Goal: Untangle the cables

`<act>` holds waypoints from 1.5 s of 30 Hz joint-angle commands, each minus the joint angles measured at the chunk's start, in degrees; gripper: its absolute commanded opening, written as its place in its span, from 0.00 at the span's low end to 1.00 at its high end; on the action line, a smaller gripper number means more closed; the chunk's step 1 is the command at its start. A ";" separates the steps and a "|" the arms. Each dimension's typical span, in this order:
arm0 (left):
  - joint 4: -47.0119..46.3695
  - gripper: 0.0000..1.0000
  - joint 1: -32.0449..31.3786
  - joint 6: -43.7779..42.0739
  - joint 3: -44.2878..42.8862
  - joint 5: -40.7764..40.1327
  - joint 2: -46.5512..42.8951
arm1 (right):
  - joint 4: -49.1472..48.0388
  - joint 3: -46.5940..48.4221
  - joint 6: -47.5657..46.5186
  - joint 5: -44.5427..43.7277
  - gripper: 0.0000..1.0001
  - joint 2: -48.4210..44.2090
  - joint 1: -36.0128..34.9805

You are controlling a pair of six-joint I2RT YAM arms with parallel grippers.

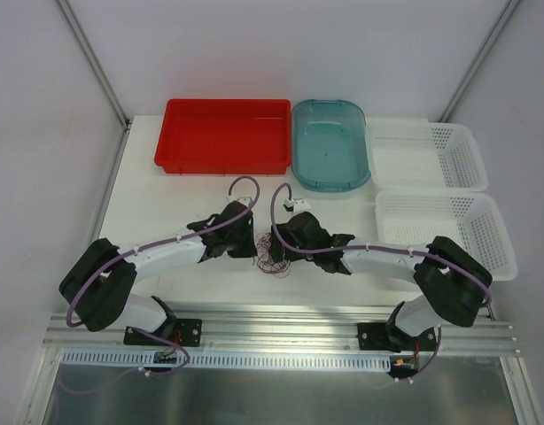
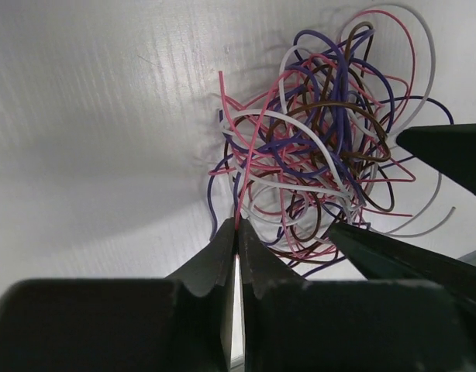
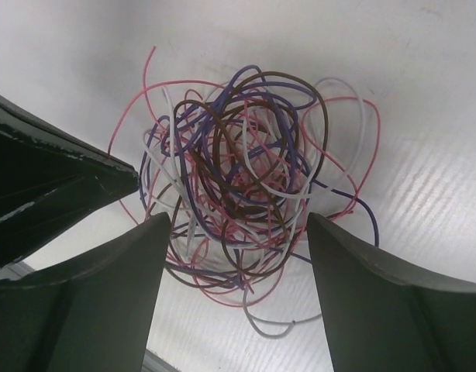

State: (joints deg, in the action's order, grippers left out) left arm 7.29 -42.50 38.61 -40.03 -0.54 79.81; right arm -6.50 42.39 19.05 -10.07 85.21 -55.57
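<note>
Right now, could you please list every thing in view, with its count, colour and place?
cables: one tangle of many thin strands, pink, purple, brown and white, on the table between the two grippers
tray: one, red, far edge, left of centre
tub: one, clear teal, right of the tray
baskets: two, white, far right, one behind the other
table: one, white, under everything
left gripper: one, black, shut on a pink strand of the cables
right gripper: one, black, open, fingers either side of the tangle

Bright, diffuse light; the tabletop (image 2: pixel 91 116) shows soft sheen and faint shadow beyond the left end effector (image 2: pixel 236 229), itself blurred up close.
</note>
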 commanded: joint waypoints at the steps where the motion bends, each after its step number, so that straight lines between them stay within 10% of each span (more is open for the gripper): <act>1: -1.84 0.00 -0.74 0.24 -1.72 -0.35 -0.79 | -4.40 1.37 0.46 1.80 0.75 2.23 0.11; 5: -1.84 0.00 -0.83 0.33 -0.75 -0.52 -5.78 | -4.75 2.17 0.81 0.93 0.71 5.75 0.38; 12: 6.92 0.00 -0.74 -2.74 -0.31 -8.59 -18.54 | -1.67 -0.64 0.64 -3.20 0.21 3.66 2.74; 21: 22.06 0.00 13.28 -10.65 -8.03 -14.76 -30.58 | 9.92 -4.94 -1.29 -9.00 0.06 -10.93 8.54; 35: 28.92 0.00 26.95 -18.31 -16.22 -18.80 -32.35 | 34.89 0.85 -4.72 -10.86 0.10 -35.55 15.58; 45: 21.37 0.00 26.94 -21.12 -6.03 -3.43 -32.61 | 36.03 -0.56 -2.17 -6.19 0.59 -25.98 10.24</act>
State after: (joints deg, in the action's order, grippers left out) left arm 31.70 -15.66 20.67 -48.01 -6.83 47.68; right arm 25.43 41.34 17.52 -13.67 55.81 -42.04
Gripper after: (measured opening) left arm 0.008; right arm 0.565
